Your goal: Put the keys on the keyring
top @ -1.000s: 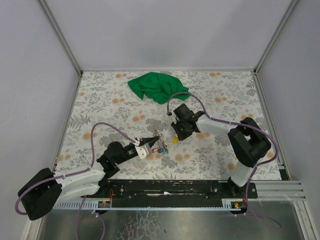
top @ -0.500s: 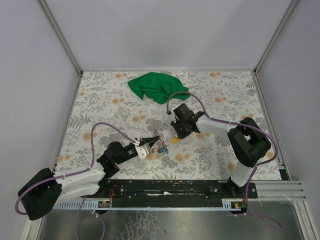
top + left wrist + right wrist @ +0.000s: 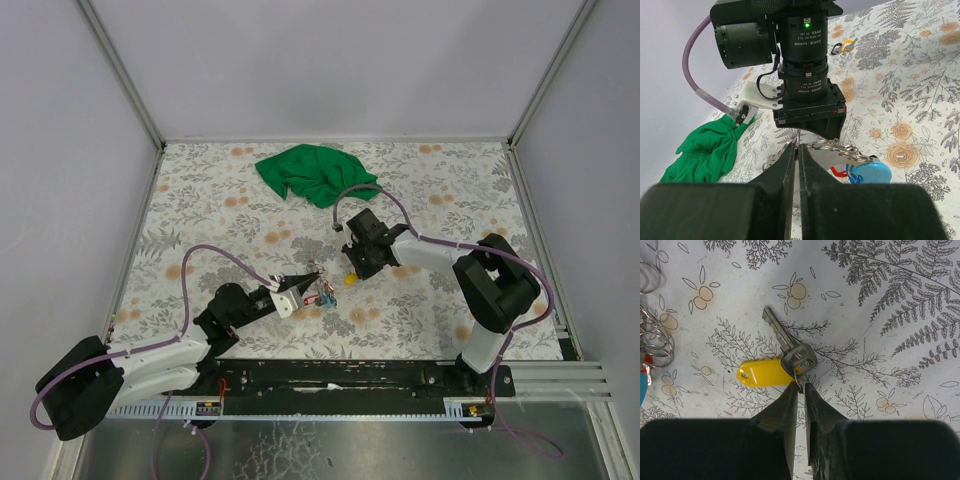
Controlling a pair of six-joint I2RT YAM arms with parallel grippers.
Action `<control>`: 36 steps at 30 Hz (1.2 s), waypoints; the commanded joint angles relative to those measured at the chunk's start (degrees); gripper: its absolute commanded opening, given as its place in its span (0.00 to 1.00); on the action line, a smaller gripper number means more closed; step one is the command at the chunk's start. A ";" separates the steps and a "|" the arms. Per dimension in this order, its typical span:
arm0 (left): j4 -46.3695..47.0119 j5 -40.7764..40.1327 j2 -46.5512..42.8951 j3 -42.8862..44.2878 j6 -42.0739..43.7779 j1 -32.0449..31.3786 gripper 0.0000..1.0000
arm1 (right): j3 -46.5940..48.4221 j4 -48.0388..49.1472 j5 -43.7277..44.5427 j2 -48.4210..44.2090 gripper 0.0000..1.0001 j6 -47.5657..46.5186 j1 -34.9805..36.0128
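My left gripper [image 3: 798, 147] is shut on a thin wire of the keyring [image 3: 832, 146], a grey coiled metal loop lying just right of its tips. The keys with the light blue tag [image 3: 871, 173] and the red tag [image 3: 838, 173] hang on that loop; from above they show as a small cluster [image 3: 325, 296]. My right gripper [image 3: 800, 386] points down just beyond. Its fingertips are pinched on the small split ring of a third key [image 3: 790, 347] with a dark head and a yellow tag [image 3: 762, 372]. This key lies flat on the floral table [image 3: 350, 281].
A crumpled green cloth [image 3: 315, 172] lies at the back centre of the floral table [image 3: 200, 210]. The right wrist [image 3: 807, 75] stands close over the keyring. A small dark-and-yellow clip [image 3: 842, 47] lies farther back. Grey walls close in the table on three sides.
The right gripper's jaws have narrowed onto the yellow-tagged key's ring, and its wrist has shifted slightly. The left arm and the keyring have not moved.
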 commanded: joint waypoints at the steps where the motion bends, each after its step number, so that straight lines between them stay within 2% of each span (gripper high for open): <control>1: 5.03 -0.28 -1.35 0.43 -0.49 0.28 0.00 | -0.12 0.59 0.83 0.64 0.16 -1.01 0.33; 8: 5.05 -0.22 -1.58 0.32 -0.51 0.28 0.00 | -0.90 0.20 0.52 -0.41 0.03 -2.11 0.33; 11: 5.02 -0.23 -1.85 0.25 -0.47 0.24 0.00 | -1.72 0.10 0.70 -3.44 0.02 -3.79 0.33; 12: 5.01 -0.18 -1.98 0.24 -0.51 0.26 0.00 | -2.76 -0.02 0.98 -7.49 0.01 -5.82 0.33; 24: 5.01 1.01 -1.80 0.34 -0.30 0.23 0.00 | -5.04 -3.31 -7.39 -27.27 0.00 -18.13 0.37; 36: 4.98 6.89 -0.64 0.30 0.31 0.84 0.00 | -2.54 -6.91 -16.38 -34.99 0.00 -28.91 2.88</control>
